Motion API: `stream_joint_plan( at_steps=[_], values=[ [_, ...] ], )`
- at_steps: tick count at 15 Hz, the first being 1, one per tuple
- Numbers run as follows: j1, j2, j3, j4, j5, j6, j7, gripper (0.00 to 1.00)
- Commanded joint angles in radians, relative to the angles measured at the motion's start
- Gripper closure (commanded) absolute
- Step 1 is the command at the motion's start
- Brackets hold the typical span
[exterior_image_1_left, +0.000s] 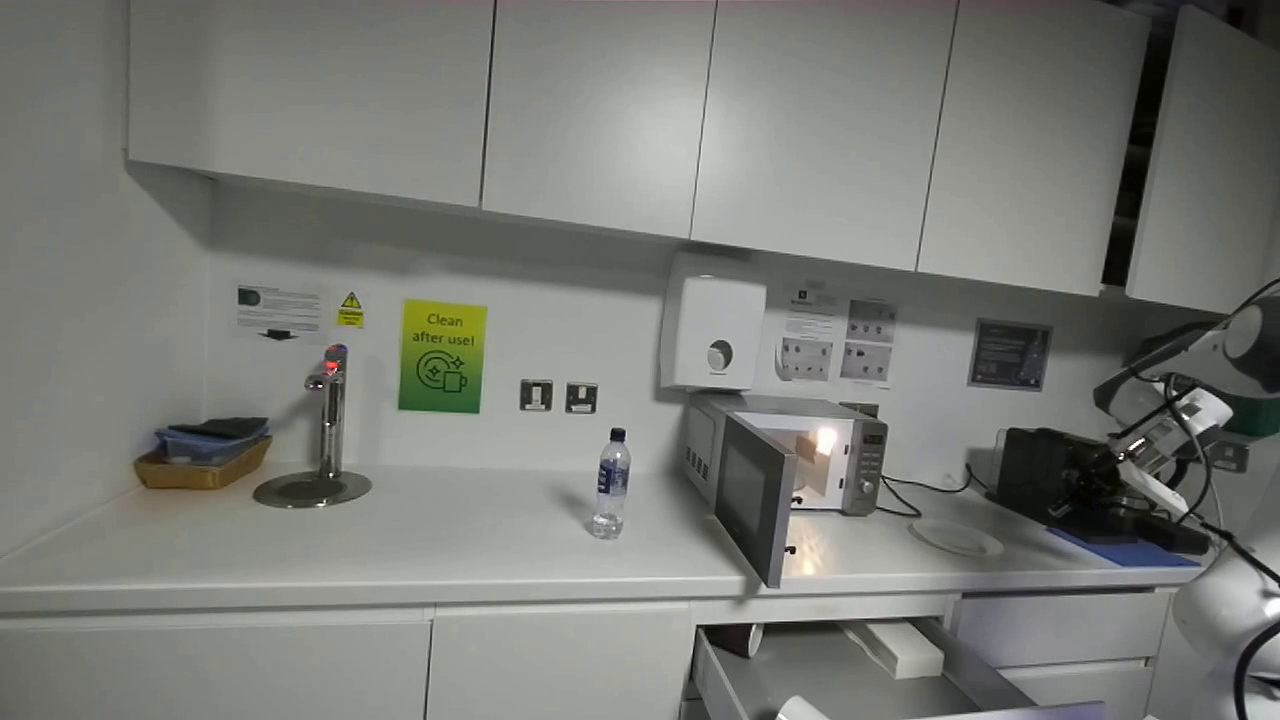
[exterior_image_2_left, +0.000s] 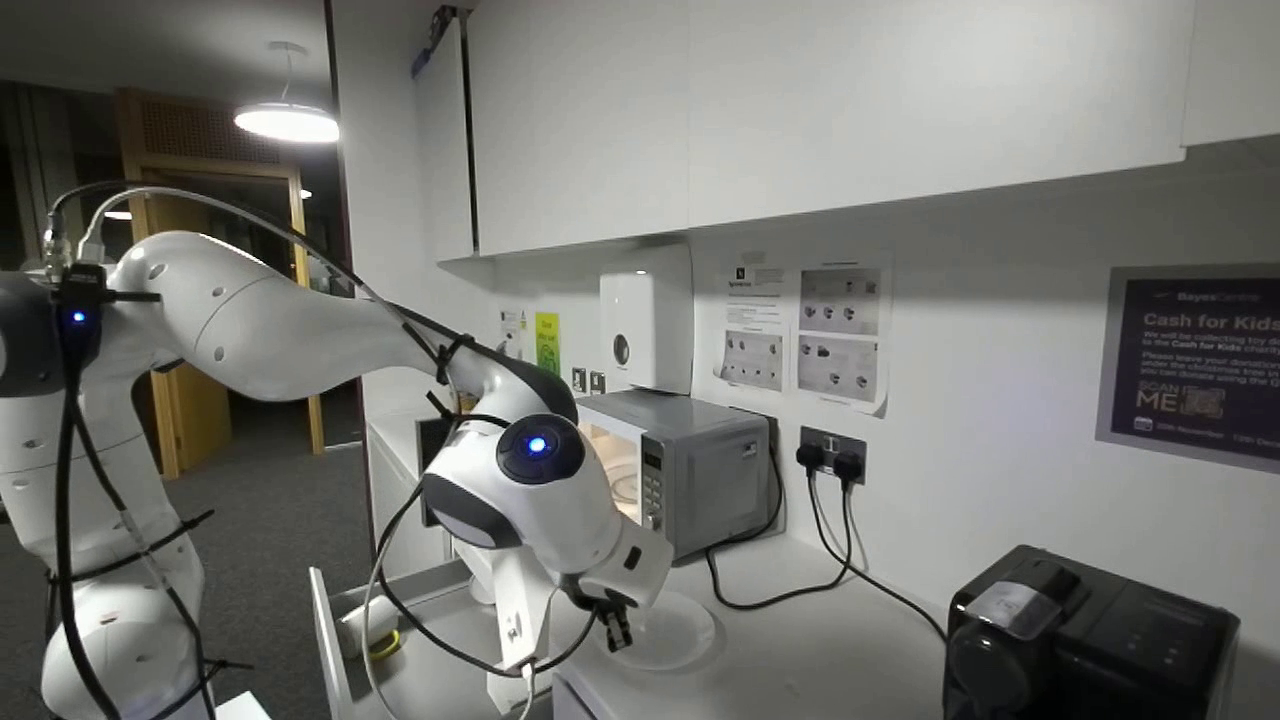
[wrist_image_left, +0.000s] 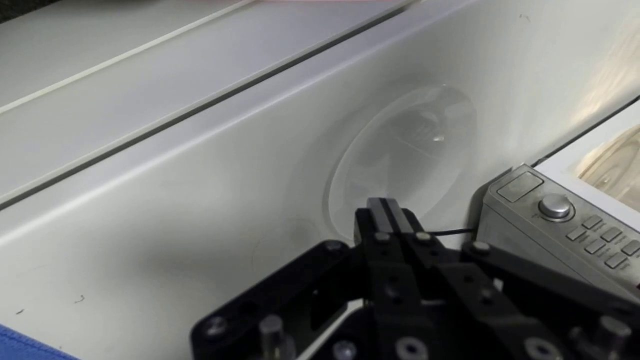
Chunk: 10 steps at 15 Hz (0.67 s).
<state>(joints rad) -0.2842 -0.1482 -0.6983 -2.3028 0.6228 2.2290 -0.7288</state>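
Claw stands fully closed, jaws meeting with nothing between them, near the clear plate.

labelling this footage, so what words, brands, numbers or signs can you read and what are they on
"Clean after use!": green sign
"BayesCentre": dark poster
"Cash for Kids": dark poster
"SCAN ME": dark poster
"!" in a triangle: yellow sticker
Too small, blurred or cut off to read fully: the poster's smaller lines, the sticker's word, white notices, bottle label, microwave panel.
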Motion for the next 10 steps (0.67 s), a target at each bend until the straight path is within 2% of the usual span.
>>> stream_joint_plan(
  at_steps=[1,10],
  values=[
    [-0.013,0.045,0.013,0.028,0.073,-0.038,-0.055,1.0],
    [-0.038,0.086,0.061,-0.002,0.119,-0.019,-0.093,1.0]
  ],
)
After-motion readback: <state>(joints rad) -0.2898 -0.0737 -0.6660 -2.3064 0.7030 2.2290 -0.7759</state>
